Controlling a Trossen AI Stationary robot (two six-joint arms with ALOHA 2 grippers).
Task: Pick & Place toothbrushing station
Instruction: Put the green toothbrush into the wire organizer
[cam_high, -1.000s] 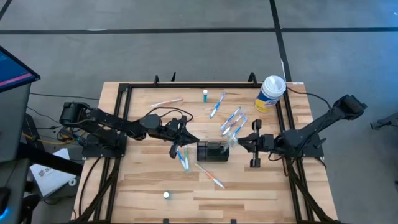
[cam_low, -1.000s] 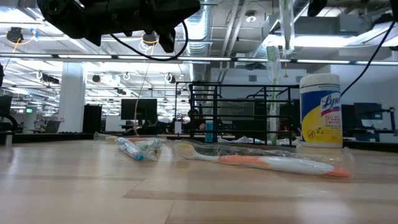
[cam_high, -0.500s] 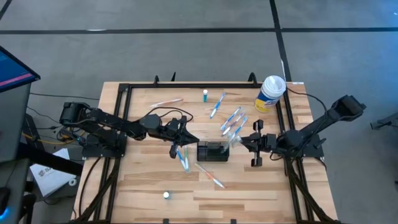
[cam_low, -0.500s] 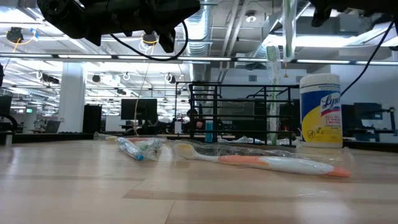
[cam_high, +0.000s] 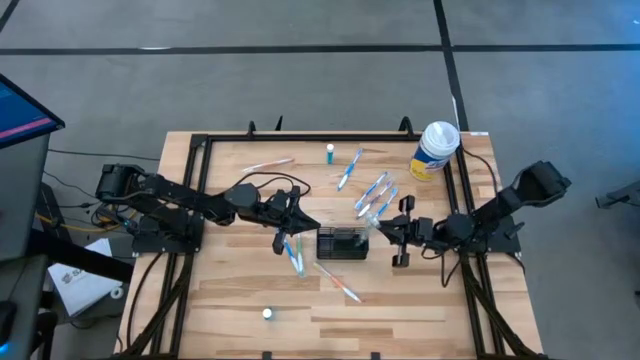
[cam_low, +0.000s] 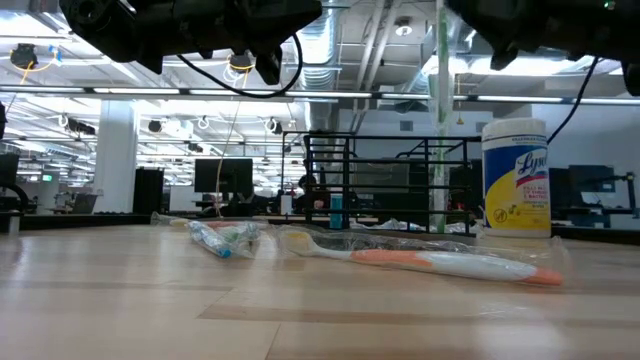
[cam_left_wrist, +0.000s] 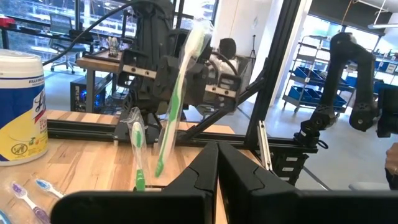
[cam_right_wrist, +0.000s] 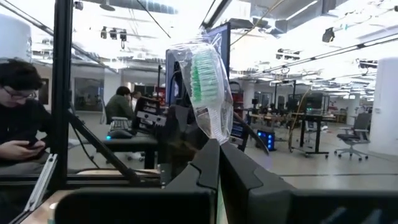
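The black holder (cam_high: 342, 243) sits in the middle of the table (cam_high: 230, 300), slots facing up, so a brush can drop in from above. One green-headed toothbrush (cam_left_wrist: 137, 149) already stands upright in it, seen from the left wrist.

The right gripper (cam_high: 392, 232) hangs just to the right of the holder, its fingers closed flat on a wrapped green toothbrush (cam_right_wrist: 208, 93) held upright, head up. That looks like the pose for lowering the handle into a slot; my guess is the brush has yet to come over the holder.

The left gripper (cam_high: 298, 218) hovers just left of the holder. Its fingers look pressed together with nothing between them, so I take it to be waiting clear of the work.

Loose brushes lie around: several blue ones (cam_high: 376, 192) on the far side, an orange-and-white one (cam_high: 340, 284) nearer. A wipes canister (cam_high: 436, 148) stands at the far right corner, well apart.
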